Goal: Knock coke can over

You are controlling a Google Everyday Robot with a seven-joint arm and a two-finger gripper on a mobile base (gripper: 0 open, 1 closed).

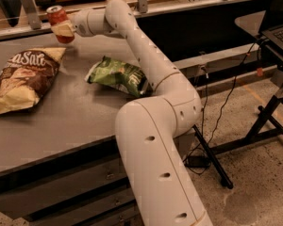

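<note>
The coke can [57,18], small and red with a silver top, stands at the far left back of the grey table [61,121], tilted slightly to the left. My gripper [63,29] is at the end of the long white arm and sits right against the can, its pale fingers [62,28] across the can's lower front. The can's lower half is partly hidden behind the fingers.
A brown and yellow chip bag [21,79] lies at the table's left. A green chip bag [118,74] lies near the middle, next to my arm. A metal rail [141,4] runs behind the table. A laptop stand [278,32] is at the right.
</note>
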